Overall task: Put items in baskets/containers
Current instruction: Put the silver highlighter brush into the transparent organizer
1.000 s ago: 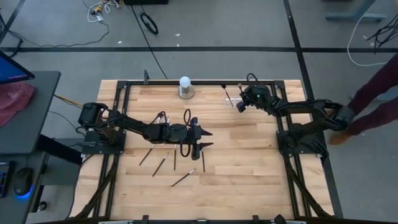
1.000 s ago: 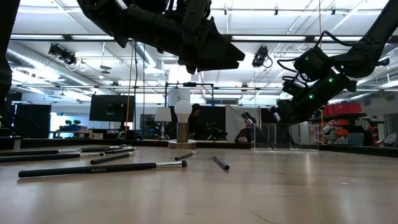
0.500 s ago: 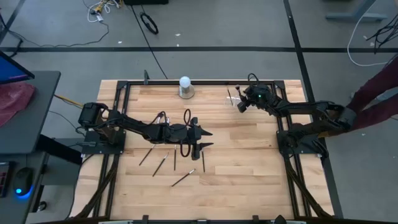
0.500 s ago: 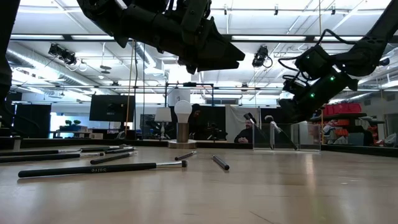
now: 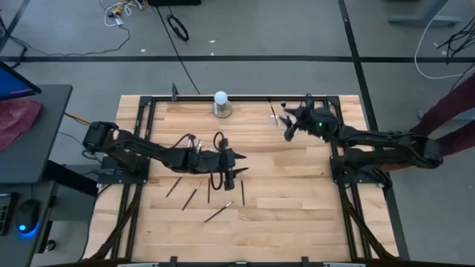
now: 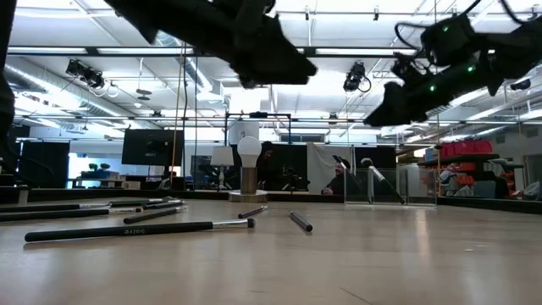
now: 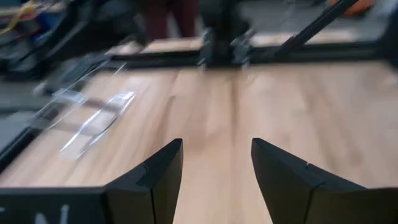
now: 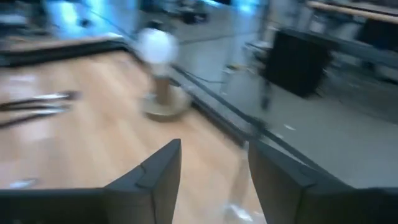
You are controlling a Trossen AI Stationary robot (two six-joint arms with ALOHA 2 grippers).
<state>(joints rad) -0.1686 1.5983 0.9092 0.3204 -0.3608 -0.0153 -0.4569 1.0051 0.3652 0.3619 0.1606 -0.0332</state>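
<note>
The right gripper (image 5: 288, 126), jaws parted and empty, is held above the clear holder (image 5: 278, 117), where two makeup brushes (image 6: 371, 176) stand. The left gripper (image 5: 236, 165), open and empty, should be lowered squarely over a loose brush (image 5: 208, 187), well apart from the holder.

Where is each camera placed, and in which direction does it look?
High: above, facing down; both arms, table.
Low: table height, facing the room; arms overhead.
Left wrist: behind open left gripper, toward clear holder.
Right wrist: behind open right gripper, toward white ball.
High and low share the brushes.
</note>
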